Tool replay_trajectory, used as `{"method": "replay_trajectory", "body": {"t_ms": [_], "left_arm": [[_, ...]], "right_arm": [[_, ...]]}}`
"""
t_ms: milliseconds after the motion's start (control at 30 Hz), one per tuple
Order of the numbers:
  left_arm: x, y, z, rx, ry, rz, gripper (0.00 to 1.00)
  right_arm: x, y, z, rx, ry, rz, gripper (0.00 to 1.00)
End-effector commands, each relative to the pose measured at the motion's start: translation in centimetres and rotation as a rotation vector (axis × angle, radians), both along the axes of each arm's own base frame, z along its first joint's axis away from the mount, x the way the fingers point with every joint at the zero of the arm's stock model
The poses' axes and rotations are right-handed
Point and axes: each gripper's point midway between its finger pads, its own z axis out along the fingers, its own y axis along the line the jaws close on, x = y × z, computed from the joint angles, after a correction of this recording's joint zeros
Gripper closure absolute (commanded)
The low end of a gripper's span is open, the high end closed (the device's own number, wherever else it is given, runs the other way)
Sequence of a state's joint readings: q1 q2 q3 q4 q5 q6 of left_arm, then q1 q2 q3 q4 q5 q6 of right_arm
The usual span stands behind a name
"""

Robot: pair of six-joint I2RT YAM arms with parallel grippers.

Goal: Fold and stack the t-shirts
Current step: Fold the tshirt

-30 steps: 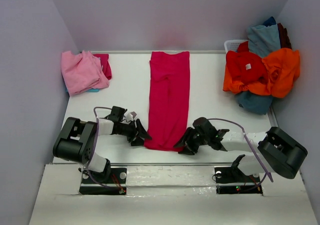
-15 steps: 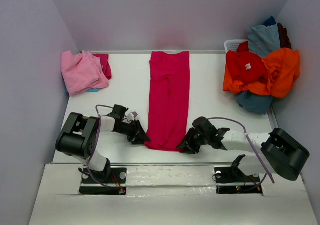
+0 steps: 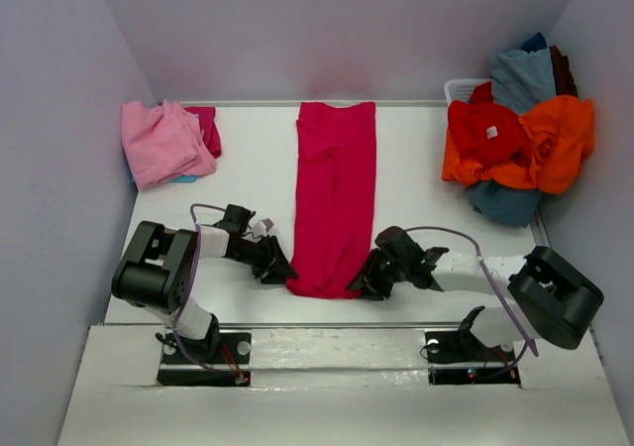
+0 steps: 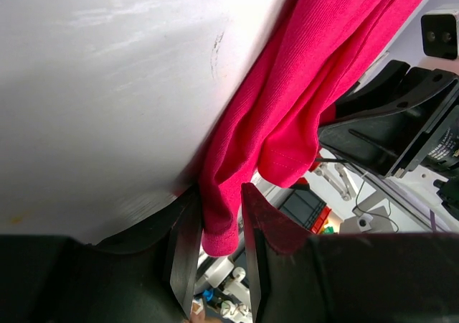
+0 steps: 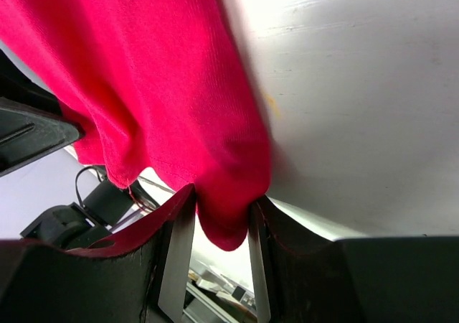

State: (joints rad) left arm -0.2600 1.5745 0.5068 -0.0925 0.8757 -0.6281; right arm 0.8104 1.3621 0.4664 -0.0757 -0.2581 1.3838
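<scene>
Left tool [image 3: 280, 271], right tool [image 3: 363, 285]: each open around the crimson-magenta cotton t-shirt [image 3: 335, 183].
Lift both corners evenly toward 12 o'clock.

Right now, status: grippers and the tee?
Left gripper open around tee, near-left corner. Right gripper open around near-right corner. Tee laid out, a long strip. Pink stack and pile well apart from it.
</scene>
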Motion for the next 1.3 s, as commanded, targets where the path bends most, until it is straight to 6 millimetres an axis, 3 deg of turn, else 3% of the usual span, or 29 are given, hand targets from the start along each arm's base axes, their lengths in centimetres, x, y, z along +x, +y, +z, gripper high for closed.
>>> {"method": "replay_trajectory", "body": {"t_ms": [0,267,433,800,1000,1267], "left_arm": [[0.4,1.2,-1.7,0.101,-0.037,-0.005,0.60],[0.4,1.3,-1.8,0.109,-0.037,-0.005,0.61],[0.5,1.4,-2.0,0.117,-0.037,-0.004,0.70],[0.8,1.5,-2.2,0.129,-0.045,-0.018,0.79],[0.8,1.3,-1.8,0.129,-0.061,-0.045,0.94],[0.2,1.2,-0.1,0.114,-0.089,-0.060,0.94]], "right_arm": [[-0.5,-3.0,-3.4,-0.156,0.009,-0.029,0.59],[-1.3,-4.1,-3.4,-0.177,0.028,-0.050,0.59],[-1.3,-4.1,-3.1,-0.173,0.018,-0.046,0.60],[0.1,-2.7,-2.5,-0.198,-0.017,0.039,0.79],[1.1,-1.7,-1.6,-0.210,-0.048,0.101,0.89],[0.8,-1.6,0.3,-0.215,-0.067,0.186,0.93]]}}
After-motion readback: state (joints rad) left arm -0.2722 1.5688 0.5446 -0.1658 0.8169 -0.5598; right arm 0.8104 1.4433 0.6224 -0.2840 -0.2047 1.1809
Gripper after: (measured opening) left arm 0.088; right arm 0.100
